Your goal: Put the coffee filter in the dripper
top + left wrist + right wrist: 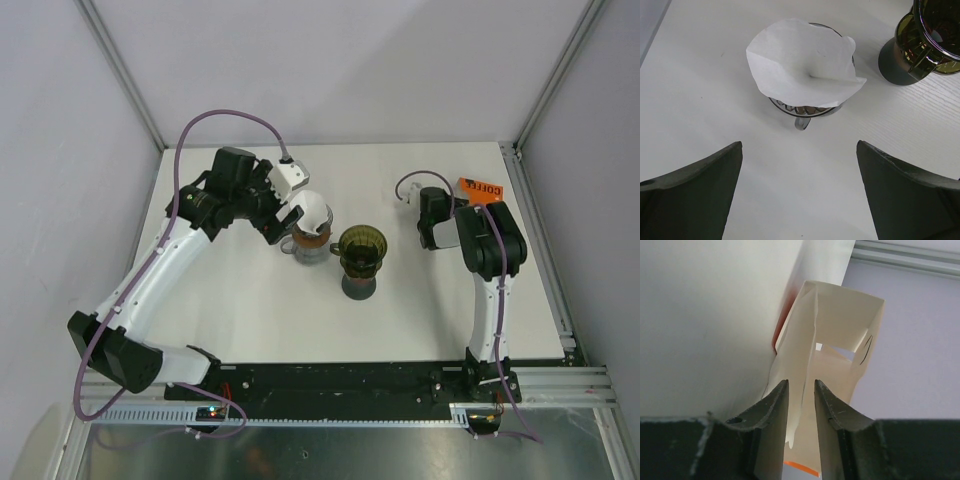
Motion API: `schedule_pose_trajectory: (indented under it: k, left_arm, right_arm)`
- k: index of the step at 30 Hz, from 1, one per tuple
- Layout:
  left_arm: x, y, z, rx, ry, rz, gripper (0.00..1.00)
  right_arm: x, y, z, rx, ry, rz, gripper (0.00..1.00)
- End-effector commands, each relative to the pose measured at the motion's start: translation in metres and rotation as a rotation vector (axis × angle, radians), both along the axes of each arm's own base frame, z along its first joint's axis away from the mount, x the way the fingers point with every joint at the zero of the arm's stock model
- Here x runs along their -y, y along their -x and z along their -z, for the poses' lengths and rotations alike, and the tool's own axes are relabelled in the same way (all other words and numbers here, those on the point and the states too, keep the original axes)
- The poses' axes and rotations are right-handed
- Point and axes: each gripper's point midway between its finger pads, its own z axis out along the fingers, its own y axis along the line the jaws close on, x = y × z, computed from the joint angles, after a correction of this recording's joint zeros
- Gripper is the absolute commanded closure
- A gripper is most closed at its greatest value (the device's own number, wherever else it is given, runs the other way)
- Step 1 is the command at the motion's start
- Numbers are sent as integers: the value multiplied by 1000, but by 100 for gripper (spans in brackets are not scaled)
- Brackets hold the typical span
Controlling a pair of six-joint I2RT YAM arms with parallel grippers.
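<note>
The left tool (799, 145) stands wide open and holds nothing; both its fingers (695, 190) are high over the white surface (705, 110). Straight ahead of it, on the line between the fingers, is the filter (805, 62). It sits on top of a clear glass vessel with a small handle, which I take for the dripper (802, 111). The middle of the filter is sunk a little, but its edges stand out over the rim and one side hangs lower, so the cone axis looks slightly tilted. I judge it is not fully seated.

Just beside the dripper to the right stands a dark cup (360, 255), apart from the filter.

Further right, well apart, the right tool (801, 385) is almost closed on a thin flap of an open box (840, 320).

The left arm is clearly nearer, so any pressing down belongs to it.
</note>
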Motion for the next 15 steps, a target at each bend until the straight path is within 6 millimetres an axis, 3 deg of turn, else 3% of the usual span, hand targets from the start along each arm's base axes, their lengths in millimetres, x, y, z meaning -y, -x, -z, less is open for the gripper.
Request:
schedule_pose_trajectory:
  k: [1,6,10,15]
  left_arm:
    - [-1,-4,-6,24,12,-3,0]
    - [0,-4,-5,20,13,0,0]
    - [2,-2,-6,17,24,10,0]
    - [3,-2,-7,17,28,14,0]
  right_arm:
    - [6,-11,-10,62,-23,32,71]
    - [4,-12,-18,87,-31,46,97]
    - [-4,-7,-24,99,-73,62,100]
    - [-24,8,-38,127,-245,100,100]
